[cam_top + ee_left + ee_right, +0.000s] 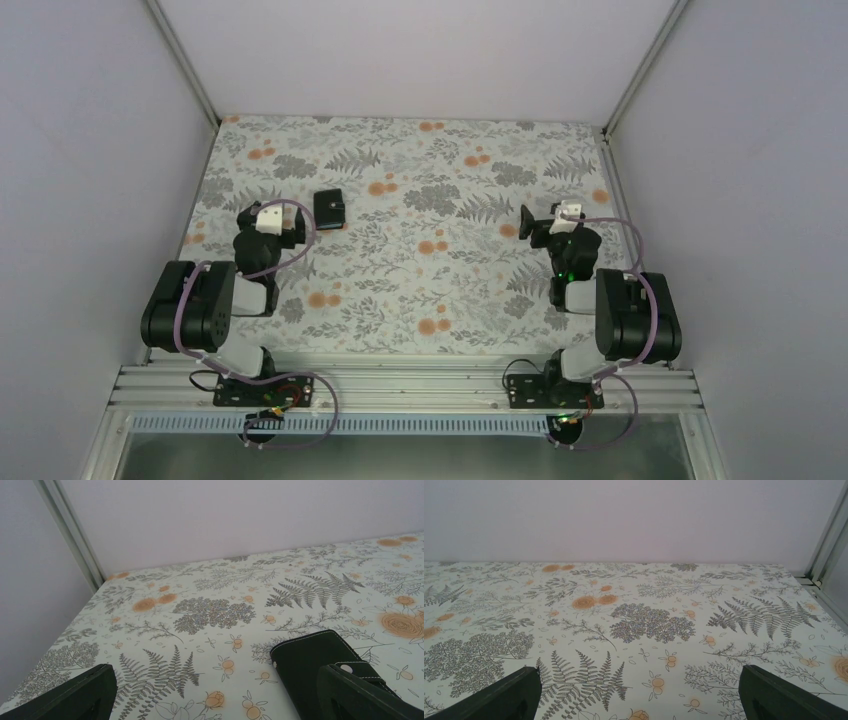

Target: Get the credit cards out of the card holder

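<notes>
Spreading under both arms from wall to wall: a desk (420, 290) dressed in pale cloth printed with grey ferns and orange blooms, lying flat and smooth. Boxed in on three sides by plain lilac-white walls (420, 50), with slim aluminium corner posts (185, 60) rising at the far corners and a ribbed aluminium rail (400, 385) running behind the arm bases.

Left pincer (216, 690) gaping wide, gripping nothing, low over the cloth. Just ahead of its right finger, and partly hidden behind that fingertip: a small black bifold card holder (310, 662), folded shut and flat on the desk, with white stitching along the edge and a metal snap stud (345, 668) on the flap.

Right pincer (639, 690) likewise spread wide and empty, with the card holder well off to its left and patterned cloth and the back wall ahead of it.
</notes>
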Action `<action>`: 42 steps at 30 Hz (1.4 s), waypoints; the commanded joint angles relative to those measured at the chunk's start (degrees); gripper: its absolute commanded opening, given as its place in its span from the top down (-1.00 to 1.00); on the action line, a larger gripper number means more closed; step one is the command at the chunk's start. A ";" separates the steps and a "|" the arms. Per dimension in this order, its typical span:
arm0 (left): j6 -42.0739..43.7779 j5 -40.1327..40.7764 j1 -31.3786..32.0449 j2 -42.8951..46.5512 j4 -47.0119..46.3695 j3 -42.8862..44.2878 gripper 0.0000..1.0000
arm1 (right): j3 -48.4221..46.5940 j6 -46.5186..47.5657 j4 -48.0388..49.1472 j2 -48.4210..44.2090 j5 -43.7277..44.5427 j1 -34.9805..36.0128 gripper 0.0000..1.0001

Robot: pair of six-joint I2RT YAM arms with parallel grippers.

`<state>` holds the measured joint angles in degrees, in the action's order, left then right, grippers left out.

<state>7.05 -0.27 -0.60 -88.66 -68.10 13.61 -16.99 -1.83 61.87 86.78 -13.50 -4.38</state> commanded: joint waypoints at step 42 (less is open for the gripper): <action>-13.63 -46.35 -9.43 -17.24 86.98 49.42 -0.75 | -88.77 -37.19 -70.45 47.31 -16.18 44.53 -0.33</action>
<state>-4.69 -38.48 -8.86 -102.87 17.34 64.69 -100.64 -36.53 -5.21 130.06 -26.63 38.17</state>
